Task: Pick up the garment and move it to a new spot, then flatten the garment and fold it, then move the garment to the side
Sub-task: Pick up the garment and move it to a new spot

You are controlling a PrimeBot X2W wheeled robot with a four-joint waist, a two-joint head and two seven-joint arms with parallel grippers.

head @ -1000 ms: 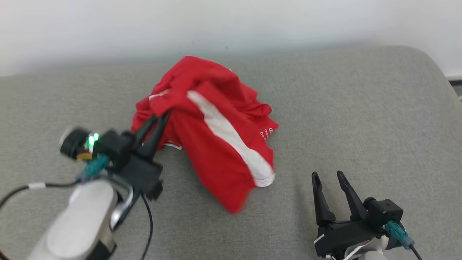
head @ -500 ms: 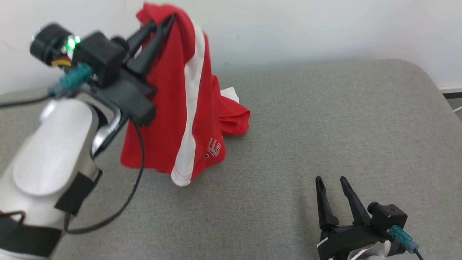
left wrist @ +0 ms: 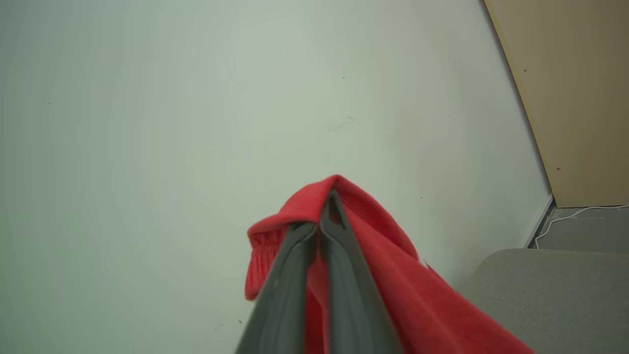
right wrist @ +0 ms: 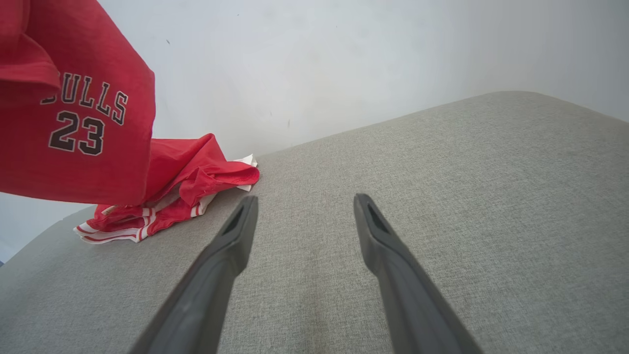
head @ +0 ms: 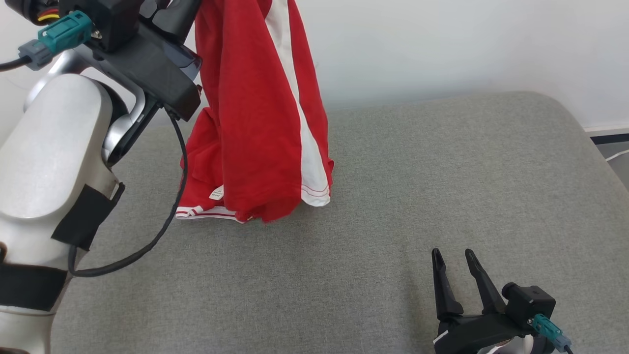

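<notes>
A grey cushion (head: 442, 172) stands against a plain white wall (head: 442, 44). The left hand (left wrist: 324, 211) is closed tight on a fold of the red garment (head: 255, 123). A second ago the cloth lay crumpled on the cushion; now it hangs high from this hand in a long drape. Its striped lower hem rests on the cushion at the far left, so I judge the lift is not finished and the carry to a new spot comes next. The right hand (head: 452, 253) waits wide and empty at the near right. In the head view the left fingertips and the garment's top are cut off by the upper edge. I cannot tell the garment's full shape.
</notes>
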